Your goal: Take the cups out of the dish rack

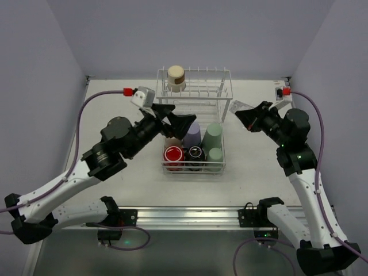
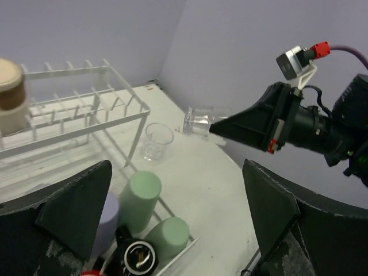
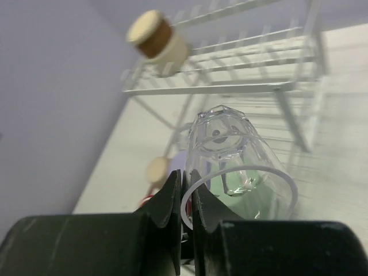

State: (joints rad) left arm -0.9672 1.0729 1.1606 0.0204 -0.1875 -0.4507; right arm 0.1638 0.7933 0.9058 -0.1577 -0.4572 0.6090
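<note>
The right end effector (image 1: 240,112) is clamped on the rim of a clear cup (image 3: 236,155), its fingers pinched together on the thin wall. The cup is faceted and see-through. It is held in the air on its side, with its mouth toward the wrist.

To the left of that end effector sits the rack (image 1: 221,86), a white wire basket with a raised, pronged shelf at the back. A tan cup (image 1: 176,77) sits on that shelf.

The left end effector (image 1: 178,123) hovers above the basket's left side, fingers spread wide apart with nothing between them. Just below it, inside the basket, stand a lavender cup (image 2: 106,215), two green cups (image 2: 141,198), a red cup (image 1: 173,154) and a black cup (image 1: 195,153).

Beyond the left end effector, a second clear tumbler (image 2: 157,141) stands upright beside the rack's corner post.

The worktop (image 1: 115,103) is plain matte white. Pale violet-grey walls (image 1: 190,34) close it in on three sides.
</note>
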